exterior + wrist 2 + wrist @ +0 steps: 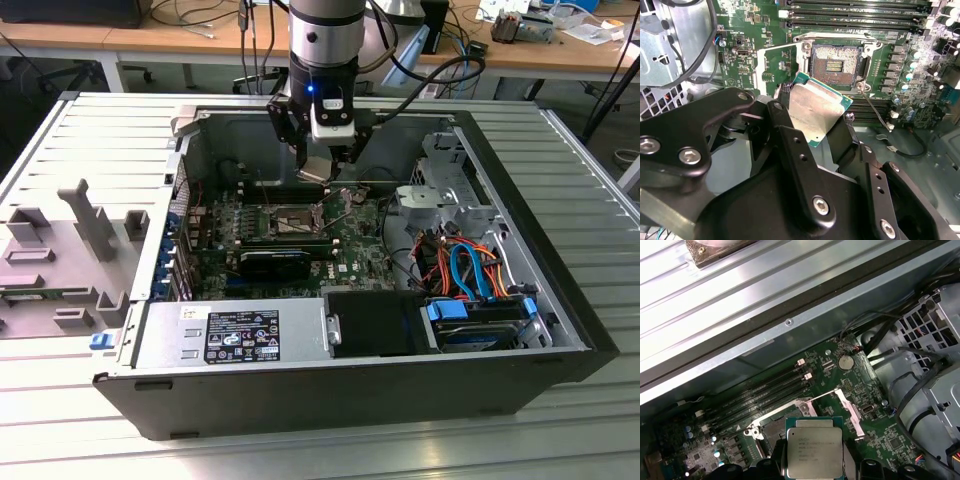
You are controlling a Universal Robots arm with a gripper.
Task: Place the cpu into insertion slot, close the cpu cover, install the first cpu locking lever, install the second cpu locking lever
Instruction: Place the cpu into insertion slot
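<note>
In the exterior view the gripper (320, 168) hangs over the far side of the open computer case (300, 395); in both wrist views its jaws pinch the chip (817, 112) (814, 447) between them by opposite edges, apart from the uncovered socket (835, 65).

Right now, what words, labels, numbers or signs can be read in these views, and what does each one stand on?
None can be quoted as it reads.
The cpu: several lines of dark print on its silvery top, too small to read.
The black label on the grey metal box: white print and symbols, too small to read.
The green circuit board: tiny white markings, unreadable.
</note>
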